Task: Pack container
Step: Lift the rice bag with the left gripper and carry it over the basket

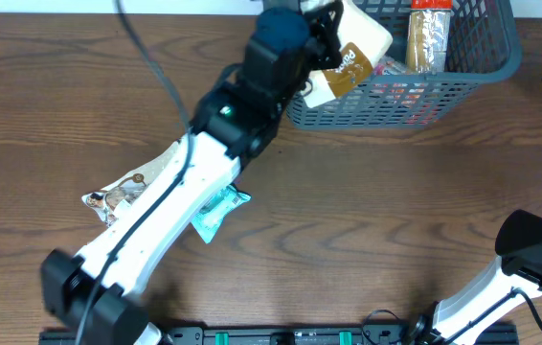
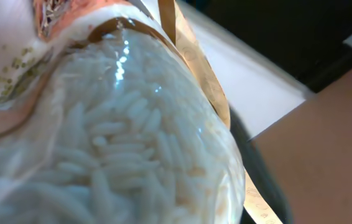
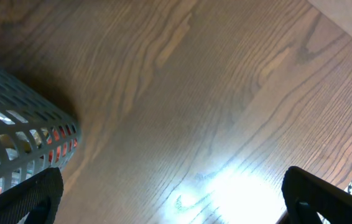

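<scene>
Packing partly done. The left gripper, jaws clenched on a rice bag, holds it over the left rim of the container, which stands at the far edge of the tabletop with an upright packet inside. The right gripper has its jaws released and empty. A teal packet and a snack packet lie unpacked.

The worktop is covered in brown wood grain, streaked darker in places. The container is coloured grey-blue, and its sides are patterned as an open lattice (red is glimpsed through the mesh in the right wrist view). The rice bag is printed cream-white with a gold-brown label. White grains are seen through its clear window, which is edged by a gold band and an orange motif. A teal packet and a white packet speckled with brown are shown on the left.
</scene>
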Action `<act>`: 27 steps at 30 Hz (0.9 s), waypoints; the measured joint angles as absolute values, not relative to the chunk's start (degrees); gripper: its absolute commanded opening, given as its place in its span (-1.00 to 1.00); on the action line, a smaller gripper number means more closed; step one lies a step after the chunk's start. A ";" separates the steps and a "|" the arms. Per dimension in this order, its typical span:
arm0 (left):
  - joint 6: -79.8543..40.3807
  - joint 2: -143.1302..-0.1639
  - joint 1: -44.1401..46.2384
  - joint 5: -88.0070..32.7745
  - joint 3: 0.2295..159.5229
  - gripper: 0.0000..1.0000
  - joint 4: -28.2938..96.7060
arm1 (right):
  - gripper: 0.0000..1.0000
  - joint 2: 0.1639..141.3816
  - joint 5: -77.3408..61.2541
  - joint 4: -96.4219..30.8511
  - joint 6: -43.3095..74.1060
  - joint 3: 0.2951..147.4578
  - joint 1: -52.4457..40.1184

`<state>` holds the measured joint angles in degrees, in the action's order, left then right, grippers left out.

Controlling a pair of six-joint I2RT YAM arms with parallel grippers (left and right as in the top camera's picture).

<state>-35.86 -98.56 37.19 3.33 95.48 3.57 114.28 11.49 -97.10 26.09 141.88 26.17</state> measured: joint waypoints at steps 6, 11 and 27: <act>-37.56 -102.45 37.19 3.18 95.48 -0.88 3.44 | 0.99 114.28 11.35 -97.08 26.09 141.91 26.17; -37.78 -102.54 37.19 3.14 95.48 -0.88 3.88 | 0.98 114.28 11.35 -97.08 26.09 141.88 26.17; -37.39 -102.54 37.12 4.69 95.50 -0.89 7.01 | 0.99 114.28 10.17 -97.08 26.02 141.88 26.17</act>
